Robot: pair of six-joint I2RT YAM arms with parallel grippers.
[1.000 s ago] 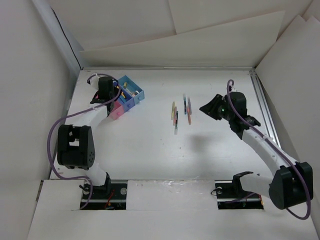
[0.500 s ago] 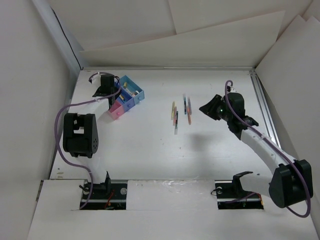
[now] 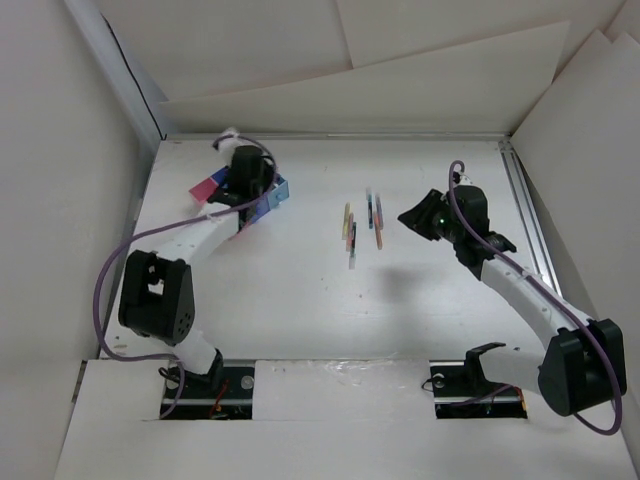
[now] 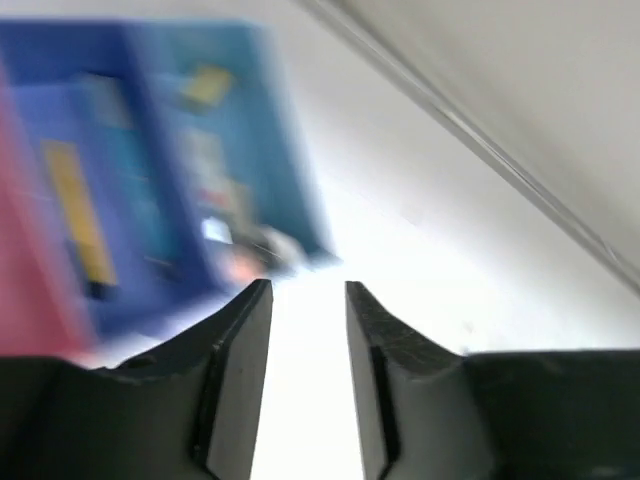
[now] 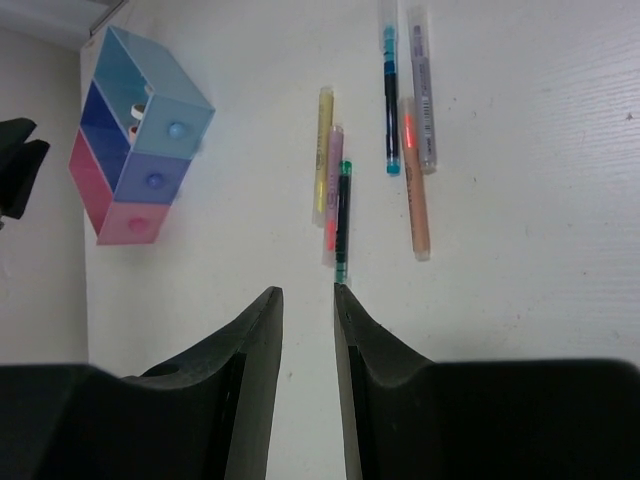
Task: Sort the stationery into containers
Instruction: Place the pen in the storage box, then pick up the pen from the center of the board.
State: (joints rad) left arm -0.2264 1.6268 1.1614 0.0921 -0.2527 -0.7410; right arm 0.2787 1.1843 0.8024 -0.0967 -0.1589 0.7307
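- Left gripper [image 4: 308, 290]: jaws a little apart, nothing between them; above the joined bins [image 5: 155, 180] at the table's [image 3: 300, 300] far left.
- Right gripper [image 5: 307, 292]: jaws a little apart, empty, above the table.
- Loose pens [image 5: 389, 110]: mid-table, well apart from the bins.

Bare table [image 3: 300, 285] between containers [image 5: 140, 150], pens [image 5: 389, 100]

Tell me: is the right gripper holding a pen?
No, the right gripper is empty, and the pens lie loose ahead of it.
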